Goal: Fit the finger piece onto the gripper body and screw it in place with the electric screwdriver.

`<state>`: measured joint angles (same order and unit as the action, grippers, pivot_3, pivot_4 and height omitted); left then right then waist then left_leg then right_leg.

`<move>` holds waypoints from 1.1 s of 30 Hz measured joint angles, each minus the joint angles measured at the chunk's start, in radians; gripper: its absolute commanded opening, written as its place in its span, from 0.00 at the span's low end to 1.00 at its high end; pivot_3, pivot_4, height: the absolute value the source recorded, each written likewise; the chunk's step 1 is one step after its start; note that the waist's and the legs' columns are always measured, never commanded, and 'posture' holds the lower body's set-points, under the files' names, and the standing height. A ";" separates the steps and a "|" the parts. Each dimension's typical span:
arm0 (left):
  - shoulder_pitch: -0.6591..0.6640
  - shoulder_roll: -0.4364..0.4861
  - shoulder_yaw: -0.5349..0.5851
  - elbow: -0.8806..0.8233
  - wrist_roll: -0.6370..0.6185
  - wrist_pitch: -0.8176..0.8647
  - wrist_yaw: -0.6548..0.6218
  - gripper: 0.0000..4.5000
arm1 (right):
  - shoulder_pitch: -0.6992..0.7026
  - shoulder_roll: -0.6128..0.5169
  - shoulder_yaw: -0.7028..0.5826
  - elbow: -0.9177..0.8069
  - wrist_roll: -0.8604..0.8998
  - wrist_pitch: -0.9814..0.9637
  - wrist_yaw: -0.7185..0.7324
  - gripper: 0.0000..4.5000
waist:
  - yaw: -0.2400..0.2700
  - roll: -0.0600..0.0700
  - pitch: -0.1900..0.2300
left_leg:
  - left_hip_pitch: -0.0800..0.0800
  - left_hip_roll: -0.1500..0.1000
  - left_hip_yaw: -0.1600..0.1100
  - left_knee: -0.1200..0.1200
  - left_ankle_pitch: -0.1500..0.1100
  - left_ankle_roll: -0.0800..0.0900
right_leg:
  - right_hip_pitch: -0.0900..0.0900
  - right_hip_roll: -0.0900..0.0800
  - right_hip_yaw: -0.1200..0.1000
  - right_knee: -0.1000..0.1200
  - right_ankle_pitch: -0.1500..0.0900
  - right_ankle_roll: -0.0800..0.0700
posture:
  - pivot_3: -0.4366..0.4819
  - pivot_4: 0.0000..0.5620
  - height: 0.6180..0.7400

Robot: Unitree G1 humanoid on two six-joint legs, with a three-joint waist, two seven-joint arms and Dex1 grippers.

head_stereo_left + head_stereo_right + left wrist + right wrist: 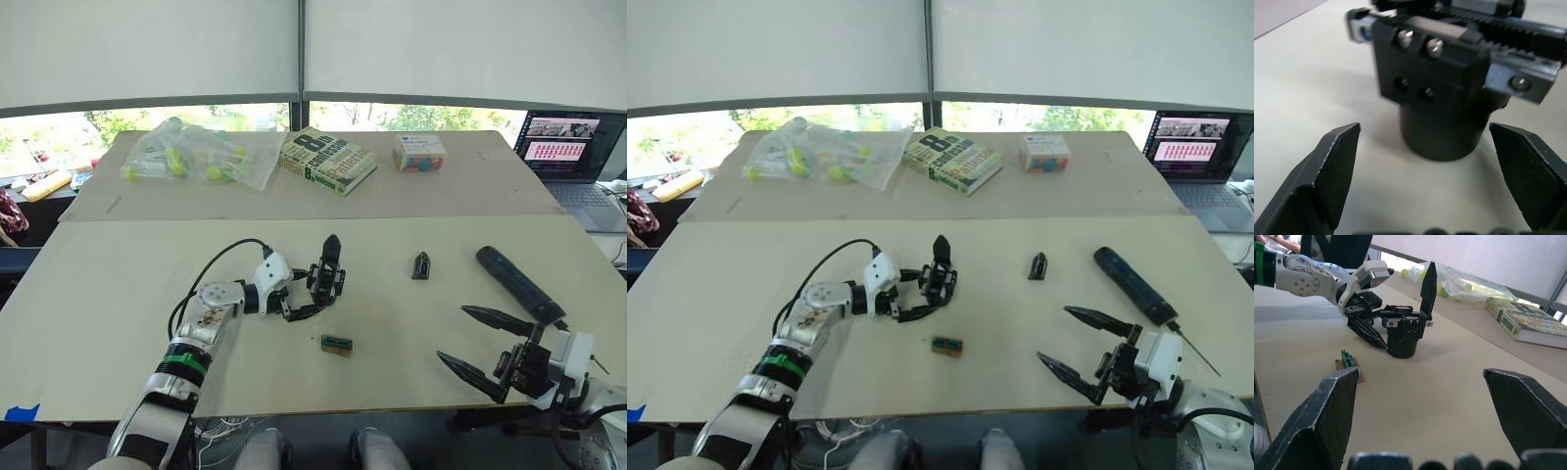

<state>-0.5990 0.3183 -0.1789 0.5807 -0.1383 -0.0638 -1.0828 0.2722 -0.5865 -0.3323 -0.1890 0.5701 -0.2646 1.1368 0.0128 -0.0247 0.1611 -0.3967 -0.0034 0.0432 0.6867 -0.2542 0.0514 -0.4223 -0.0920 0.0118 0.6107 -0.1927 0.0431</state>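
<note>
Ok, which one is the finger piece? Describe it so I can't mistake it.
On the near table, look between the gripper body at the left hand and the electric screwdriver on the right. The finger piece lies alone there: a tiny black wedge, all black, unlike the green-and-black block nearer the front edge.

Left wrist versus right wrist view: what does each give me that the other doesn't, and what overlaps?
Left wrist view alone: the gripper body close up, with its screws and toothed rail, standing between the open left gripper's own fingers.

Right wrist view alone: the left gripper from outside, beside the body; the body's upright finger; the small green-and-black block; the book; the plastic bag; the open right gripper's fingers.

Both: the gripper body upright on the table, not yet gripped.
</note>
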 measured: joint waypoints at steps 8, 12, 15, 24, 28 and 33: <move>-0.101 -0.053 -0.002 0.201 0.017 -0.112 -0.073 0.94 | 0.019 0.000 0.000 -0.023 -0.001 0.000 -0.028 1.00 | 0.000 0.000 0.000 | 0.000 0.000 0.000 0.001 0.000 0.000 | 0.000 0.000 0.000 0.000 0.000 0.000 | 0.48 0.27 1.00; -0.128 -0.064 -0.001 0.262 0.024 -0.157 -0.087 0.59 | 0.024 0.000 0.000 -0.049 -0.001 0.000 -0.039 1.00 | 0.000 0.000 0.000 | -0.001 0.000 0.000 0.001 0.000 0.000 | 0.000 0.000 0.000 0.000 0.000 0.000 | 0.48 0.27 1.00; -0.128 -0.065 0.002 0.270 0.024 -0.177 -0.090 0.52 | 0.029 0.000 0.000 -0.058 -0.001 0.000 -0.048 1.00 | 0.000 0.000 0.000 | -0.001 0.000 0.000 0.002 0.000 0.000 | 0.000 0.000 0.000 0.000 0.000 0.000 | 0.48 0.27 1.00; 0.065 -0.071 0.023 -0.106 0.030 0.002 0.091 0.52 | 0.060 0.000 -0.001 -0.060 -0.001 0.000 -0.054 1.00 | -0.001 0.000 0.000 | -0.002 0.001 0.000 0.002 0.000 0.001 | -0.001 0.000 0.000 0.000 0.000 0.001 | 0.48 0.27 1.00; 0.147 -0.089 0.003 -0.315 0.085 0.141 0.238 0.52 | 0.061 0.001 -0.002 -0.059 -0.002 0.000 -0.053 1.00 | 0.002 0.000 0.000 | -0.002 0.001 0.000 0.002 0.000 0.001 | -0.001 -0.001 0.000 0.000 0.000 0.001 | 0.48 0.27 1.00; 0.224 -0.125 -0.016 -0.430 0.129 0.244 0.375 0.52 | 0.054 0.000 -0.002 -0.059 -0.003 0.000 -0.050 1.00 | 0.001 0.000 0.000 | -0.002 0.001 0.000 0.002 0.000 0.001 | -0.001 0.000 0.000 0.000 0.000 0.001 | 0.48 0.27 1.00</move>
<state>-0.3751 0.1933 -0.1951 0.1506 -0.0094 0.1804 -0.7073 0.3262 -0.5864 -0.3339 -0.2481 0.5675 -0.2647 1.0866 0.0134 -0.0248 0.1612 -0.3984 -0.0025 0.0429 0.6887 -0.2547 0.0521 -0.4235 -0.0923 0.0123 0.6111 -0.1924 0.0438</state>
